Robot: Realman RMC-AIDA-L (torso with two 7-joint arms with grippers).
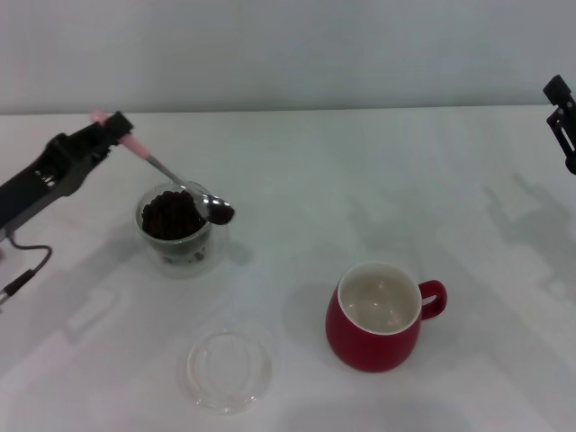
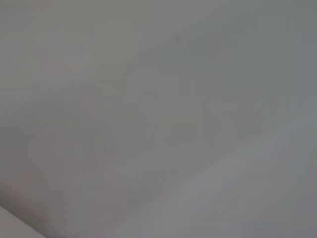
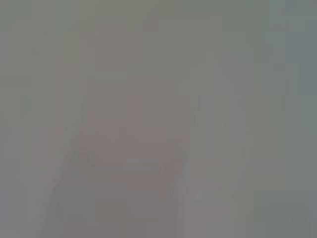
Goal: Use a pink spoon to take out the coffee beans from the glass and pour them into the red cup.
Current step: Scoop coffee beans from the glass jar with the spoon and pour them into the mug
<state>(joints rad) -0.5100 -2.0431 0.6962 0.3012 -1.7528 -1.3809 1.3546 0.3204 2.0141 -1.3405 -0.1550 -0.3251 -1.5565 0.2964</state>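
In the head view my left gripper point(image 1: 115, 124) is shut on the pale pink handle of the pink spoon point(image 1: 171, 180), at the left of the table. The spoon slopes down to the right. Its metal bowl holds dark coffee beans point(image 1: 219, 212) just above the right rim of the glass point(image 1: 176, 247). The glass holds a heap of coffee beans point(image 1: 167, 216). The red cup point(image 1: 380, 317) stands to the right and nearer, its white inside bare. My right gripper point(image 1: 562, 117) is parked at the far right edge. Both wrist views show only blank grey.
A flat clear glass dish point(image 1: 229, 369) lies on the white table point(image 1: 297, 162) in front of the glass, left of the red cup. A dark cable point(image 1: 25, 270) hangs under my left arm at the left edge.
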